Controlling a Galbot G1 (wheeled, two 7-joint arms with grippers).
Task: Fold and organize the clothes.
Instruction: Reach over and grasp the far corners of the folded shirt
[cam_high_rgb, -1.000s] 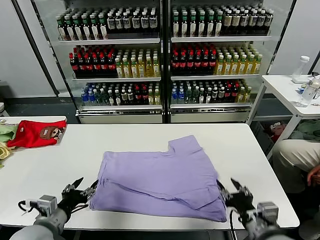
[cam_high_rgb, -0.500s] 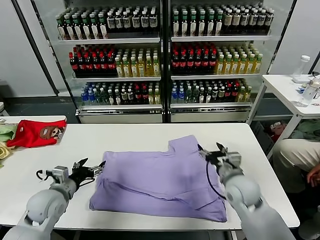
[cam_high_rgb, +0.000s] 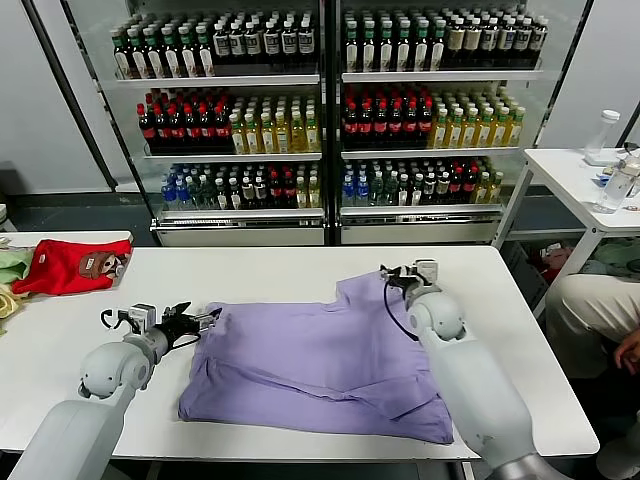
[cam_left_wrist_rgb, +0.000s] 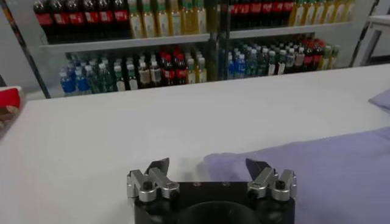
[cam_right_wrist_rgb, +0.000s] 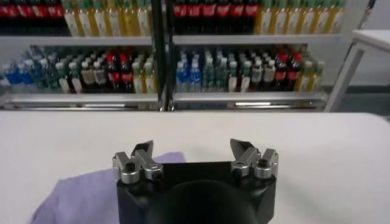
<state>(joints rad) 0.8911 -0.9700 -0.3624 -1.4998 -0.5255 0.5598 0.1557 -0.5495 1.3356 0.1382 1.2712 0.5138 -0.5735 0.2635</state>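
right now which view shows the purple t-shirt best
The head view: the whole lavender T-shirt lies partly folded on the white table, between the open left gripper and open right gripper. The left wrist view shows only one edge of it; the right wrist view shows only a corner.

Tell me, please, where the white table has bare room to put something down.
The table is bare along its far edge behind the lavender T-shirt, and between the T-shirt and the red garment. It is crowded beside the left gripper and the right gripper, both open at the shirt's edges.
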